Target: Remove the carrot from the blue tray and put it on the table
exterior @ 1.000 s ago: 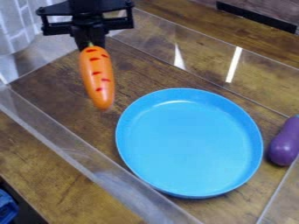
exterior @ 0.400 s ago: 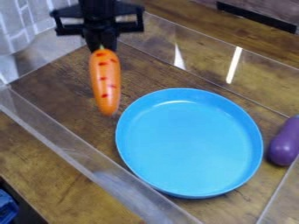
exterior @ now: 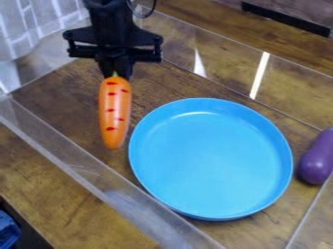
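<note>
1. Wood bench (exterior: 65, 92) w/ clear walls: blue tray (exterior: 215, 160) empty, so removal done.
2. Fingers (exterior: 115, 66) clenched on carrot (exterior: 116, 112) top; carrot hangs right below, beside tray.
3. To do: set down, let go.

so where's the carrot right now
In the camera view the carrot hangs tip-down from the gripper, just left of the blue tray, over the table.

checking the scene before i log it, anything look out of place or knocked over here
Nothing looks spilled, damaged or knocked over. The carrot hangs tip down from the shut end effector, beside the left edge of the blue tray. The tray sits flat on the table, and a purple object lies off its right side.
</note>
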{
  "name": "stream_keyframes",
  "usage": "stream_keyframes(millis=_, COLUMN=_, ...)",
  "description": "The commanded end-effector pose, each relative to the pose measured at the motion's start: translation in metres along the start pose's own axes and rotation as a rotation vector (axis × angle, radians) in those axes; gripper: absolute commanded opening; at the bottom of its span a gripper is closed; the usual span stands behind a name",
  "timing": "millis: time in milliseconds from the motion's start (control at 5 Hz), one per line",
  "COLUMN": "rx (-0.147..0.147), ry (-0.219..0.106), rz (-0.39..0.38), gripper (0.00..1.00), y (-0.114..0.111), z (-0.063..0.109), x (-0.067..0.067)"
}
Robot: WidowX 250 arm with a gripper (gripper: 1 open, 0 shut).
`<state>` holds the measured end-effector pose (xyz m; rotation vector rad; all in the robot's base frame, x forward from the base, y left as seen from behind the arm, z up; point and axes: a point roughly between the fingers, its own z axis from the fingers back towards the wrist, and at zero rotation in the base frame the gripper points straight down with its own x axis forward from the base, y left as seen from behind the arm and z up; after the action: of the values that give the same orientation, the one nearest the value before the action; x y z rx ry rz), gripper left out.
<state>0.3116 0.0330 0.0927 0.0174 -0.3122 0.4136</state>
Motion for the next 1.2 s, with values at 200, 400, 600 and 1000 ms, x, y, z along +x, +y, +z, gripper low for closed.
stream_keyframes(millis=200, rx=0.021, ry=-0.123, rz=-0.022, gripper=0.00, y=-0.003, z=0.017, x=0.015)
stream_keyframes(millis=400, rx=0.043, ry=-0.145, rz=-0.002, gripper=0.00, y=-0.011, z=0.010, x=0.016)
stream_keyframes(millis=600, rx=0.049, ry=-0.171, rz=-0.039, gripper=0.00, y=-0.020, z=0.014, x=0.023)
stream_keyframes(millis=1000, rx=0.085, ry=-0.180, rz=-0.111, gripper=0.00, y=-0.015, z=0.015, x=0.028)
